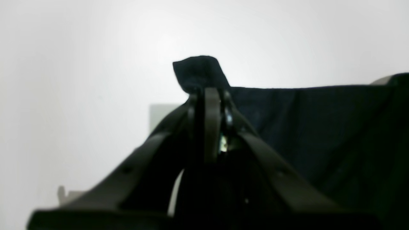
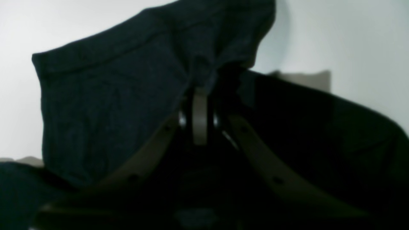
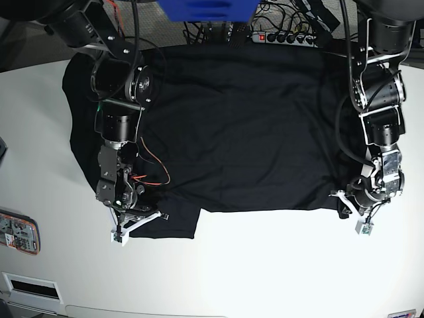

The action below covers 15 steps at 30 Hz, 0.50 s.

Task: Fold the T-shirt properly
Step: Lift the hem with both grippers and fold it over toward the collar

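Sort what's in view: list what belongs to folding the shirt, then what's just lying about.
Belongs to the job:
- T-shirt, spread on the white table
- left gripper, shut on the shirt's edge
- right gripper, shut on the shirt's edge

Lying about:
- power strip with cables at the far edge
- blue object at the far edge
- small flat device near the table's edge

I can't read any text, brand, number or sign in any of my views. The small flat object [image 3: 18,232] at the table's left edge has markings on it, but from here they are too small and blurred to make out.
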Motion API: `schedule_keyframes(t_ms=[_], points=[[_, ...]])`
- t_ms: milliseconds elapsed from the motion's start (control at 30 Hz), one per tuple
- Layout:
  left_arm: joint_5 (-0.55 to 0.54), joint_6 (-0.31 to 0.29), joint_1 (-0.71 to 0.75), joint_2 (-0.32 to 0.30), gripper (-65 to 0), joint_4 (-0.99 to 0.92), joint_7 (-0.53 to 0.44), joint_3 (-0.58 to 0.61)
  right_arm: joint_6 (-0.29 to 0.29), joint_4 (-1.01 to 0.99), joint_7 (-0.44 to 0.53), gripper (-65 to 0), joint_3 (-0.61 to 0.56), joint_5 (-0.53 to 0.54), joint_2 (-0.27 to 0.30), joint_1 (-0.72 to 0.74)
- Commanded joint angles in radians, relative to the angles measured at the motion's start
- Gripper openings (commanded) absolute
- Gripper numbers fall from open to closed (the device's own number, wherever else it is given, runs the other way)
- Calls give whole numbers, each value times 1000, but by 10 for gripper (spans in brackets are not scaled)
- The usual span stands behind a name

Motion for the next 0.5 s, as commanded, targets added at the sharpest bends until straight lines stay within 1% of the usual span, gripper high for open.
schedule_keyframes(t_ms=[0, 100, 233, 400, 467], points=[[-9, 2, -53, -21, -650, 12, -17, -2, 6, 17, 8, -650, -21, 4, 2, 37], [-9, 2, -83, -21, -650, 11, -14, 0, 6, 17, 6, -650, -54, 4, 2, 37], [-9, 2, -140, -21, -650, 14, 42, -2, 6, 19, 6, -650, -67, 4, 2, 44], [-6, 2, -179, -23, -650, 14, 42, 1, 6, 19, 6, -650, -67, 4, 4, 74], [-6, 2, -194, -23, -650, 14, 42, 1, 6, 13, 6, -650, -65, 4, 5, 109]])
